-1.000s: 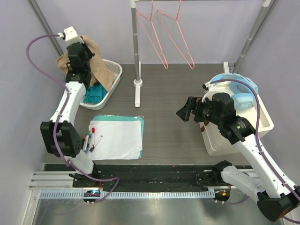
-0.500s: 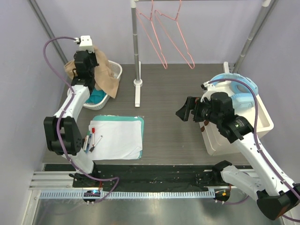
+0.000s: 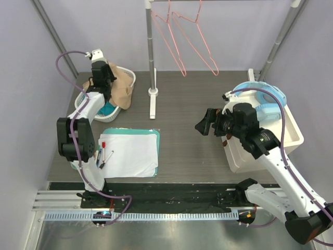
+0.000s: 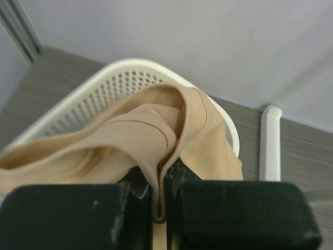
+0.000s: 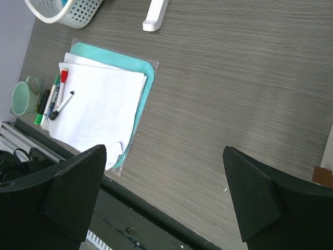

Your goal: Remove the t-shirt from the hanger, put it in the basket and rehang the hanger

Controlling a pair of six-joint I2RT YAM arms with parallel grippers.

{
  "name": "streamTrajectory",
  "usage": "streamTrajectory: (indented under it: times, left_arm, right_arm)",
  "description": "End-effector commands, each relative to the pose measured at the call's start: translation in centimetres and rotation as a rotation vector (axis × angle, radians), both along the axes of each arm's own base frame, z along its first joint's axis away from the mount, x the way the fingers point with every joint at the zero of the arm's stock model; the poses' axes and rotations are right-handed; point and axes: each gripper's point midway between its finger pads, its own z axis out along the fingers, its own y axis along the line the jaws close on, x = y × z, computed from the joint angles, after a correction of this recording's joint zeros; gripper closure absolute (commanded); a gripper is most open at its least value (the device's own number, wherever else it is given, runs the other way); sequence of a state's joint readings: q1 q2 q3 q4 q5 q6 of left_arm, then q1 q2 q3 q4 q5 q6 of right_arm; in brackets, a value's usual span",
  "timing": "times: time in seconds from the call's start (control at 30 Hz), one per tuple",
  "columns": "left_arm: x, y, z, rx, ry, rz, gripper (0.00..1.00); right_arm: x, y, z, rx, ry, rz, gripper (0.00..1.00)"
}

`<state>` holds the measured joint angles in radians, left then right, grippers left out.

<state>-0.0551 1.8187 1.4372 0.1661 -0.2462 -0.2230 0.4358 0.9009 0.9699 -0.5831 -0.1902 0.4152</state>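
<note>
The tan t-shirt (image 3: 123,87) hangs over the rim of the white laundry basket (image 3: 131,79) at the far left. My left gripper (image 3: 104,78) is shut on its ribbed collar (image 4: 161,156), which is pinched between the jaws; the basket rim (image 4: 93,91) shows behind it in the left wrist view. Two pink wire hangers (image 3: 195,44) hang bare on the rail at the back. My right gripper (image 3: 204,124) is open and empty, held above the table centre-right; its fingers (image 5: 67,187) frame bare tabletop in the right wrist view.
A rack post and its white base (image 3: 152,99) stand beside the basket. A white sheet on a teal mat (image 3: 130,151) with markers (image 3: 101,153) lies front left. A white bin (image 3: 265,140) with blue items sits right. A green mug (image 5: 22,98) shows in the right wrist view.
My left gripper has carried the tan t-shirt down and to the right, lowering it over the basket. The right arm has barely moved.
</note>
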Motion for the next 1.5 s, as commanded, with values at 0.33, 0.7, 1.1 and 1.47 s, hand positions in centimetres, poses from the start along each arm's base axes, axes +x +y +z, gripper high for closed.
streamTrajectory:
  times: [0.33,0.7,1.1,1.47]
  left_arm:
    - [-2.6,9.5,-6.4,-0.634,0.081,0.468,0.98]
    - [-6.6,8.7,-4.9,-0.551,0.124,0.377,0.30]
    - [-12.4,-0.4,-0.7,-0.358,0.143,0.143,0.21]
    - [-10.3,-5.1,-8.3,-0.333,0.417,-0.078,0.21]
  right_arm:
    - [-0.9,-0.3,2.4,0.035,-0.083,0.009,0.00]
    - [-1.1,0.0,2.6,0.061,-0.085,0.019,0.00]
    - [-1.4,-0.2,2.7,0.071,-0.093,0.011,0.00]
    - [-1.7,-0.3,2.8,0.075,-0.102,0.010,0.00]
